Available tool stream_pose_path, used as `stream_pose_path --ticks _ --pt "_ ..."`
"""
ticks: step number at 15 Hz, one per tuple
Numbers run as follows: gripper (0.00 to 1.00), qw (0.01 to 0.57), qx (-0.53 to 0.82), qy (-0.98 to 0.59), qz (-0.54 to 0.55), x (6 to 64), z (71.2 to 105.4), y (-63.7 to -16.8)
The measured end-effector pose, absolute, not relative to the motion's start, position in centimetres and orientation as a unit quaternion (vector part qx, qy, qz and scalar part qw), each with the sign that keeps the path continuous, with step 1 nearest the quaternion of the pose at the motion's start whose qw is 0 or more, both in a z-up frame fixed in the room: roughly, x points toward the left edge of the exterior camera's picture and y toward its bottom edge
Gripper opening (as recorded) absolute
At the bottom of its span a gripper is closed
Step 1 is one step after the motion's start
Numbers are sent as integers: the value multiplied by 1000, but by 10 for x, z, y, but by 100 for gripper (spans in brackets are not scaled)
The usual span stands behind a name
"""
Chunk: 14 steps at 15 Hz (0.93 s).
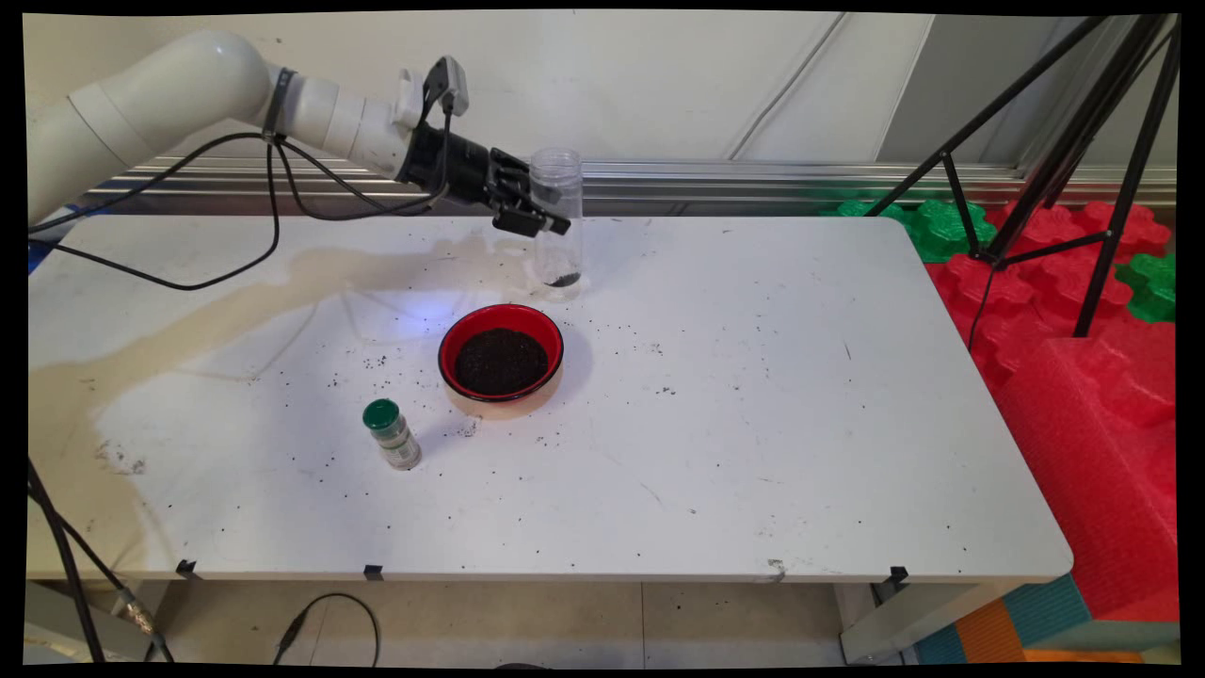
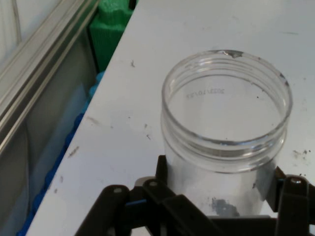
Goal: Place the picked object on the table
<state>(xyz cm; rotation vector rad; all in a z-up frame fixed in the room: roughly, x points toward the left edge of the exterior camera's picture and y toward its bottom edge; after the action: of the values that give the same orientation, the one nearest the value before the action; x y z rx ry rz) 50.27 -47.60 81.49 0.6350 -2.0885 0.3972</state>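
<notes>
A clear plastic jar (image 1: 556, 218) is held upright and lidless just above the white table (image 1: 772, 395) toward its far edge, with the gripper (image 1: 541, 215) closed around its side wall, one finger (image 2: 165, 173) pressed on either flank. Holding it well calls for keeping it upright and the squeeze gentle, since the thin wall could flex. Only a small dark residue sits at its bottom. Just nearer stands a red bowl (image 1: 501, 361) filled with dark grains. Nearer and left, a small green-capped bottle (image 1: 392, 434) stands closed, amid scattered dark specks.
</notes>
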Motion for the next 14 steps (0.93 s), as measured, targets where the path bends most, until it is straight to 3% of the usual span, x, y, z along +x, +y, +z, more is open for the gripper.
stream_pose_path --ticks 14 --pt "0 429 241 -856 161 498 791 -479"
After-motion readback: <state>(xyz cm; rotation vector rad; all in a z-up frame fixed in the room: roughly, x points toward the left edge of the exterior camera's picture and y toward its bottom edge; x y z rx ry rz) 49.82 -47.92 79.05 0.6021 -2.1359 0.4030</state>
